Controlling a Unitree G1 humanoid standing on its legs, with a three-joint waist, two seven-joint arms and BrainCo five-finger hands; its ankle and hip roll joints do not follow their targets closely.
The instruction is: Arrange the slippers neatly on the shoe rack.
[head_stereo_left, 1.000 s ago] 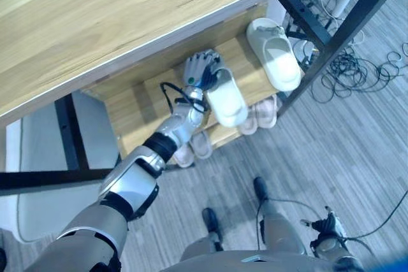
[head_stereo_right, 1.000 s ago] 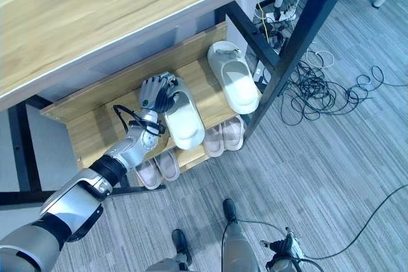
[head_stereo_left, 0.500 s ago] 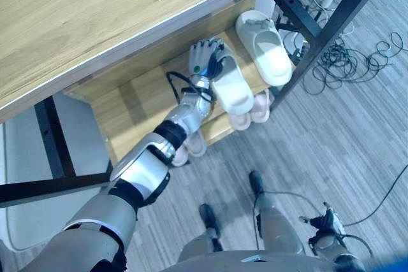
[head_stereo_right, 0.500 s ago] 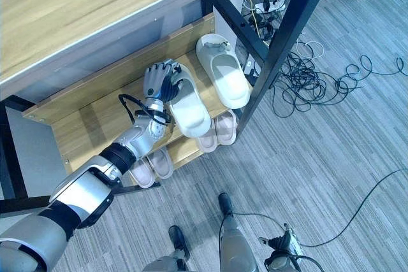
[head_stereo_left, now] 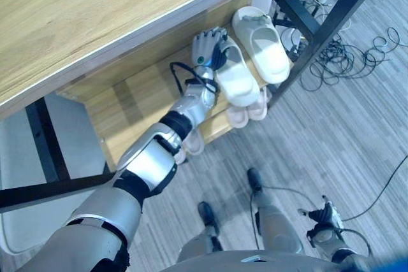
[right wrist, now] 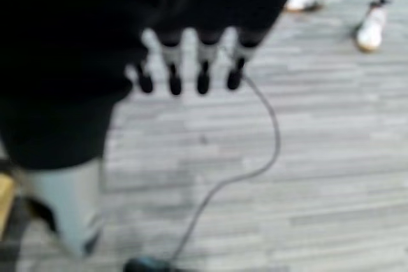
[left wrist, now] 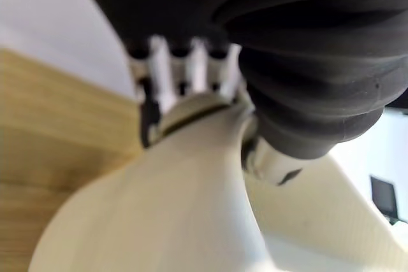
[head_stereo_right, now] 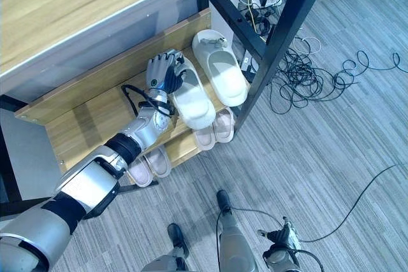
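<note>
Spanning the scene, a wooden table (head_stereo_left: 76,17) overhangs the shoe rack (head_stereo_right: 83,116), where the left hand (head_stereo_right: 162,71) grips the far end of a white slipper (head_stereo_right: 194,103) on the upper shelf, beside its mate (head_stereo_right: 223,74). Pink slippers (head_stereo_right: 213,132) sit below. The right hand (right wrist: 191,68) hangs with fingers straight above the floor.

No readable text, label or number appears anywhere.
</note>
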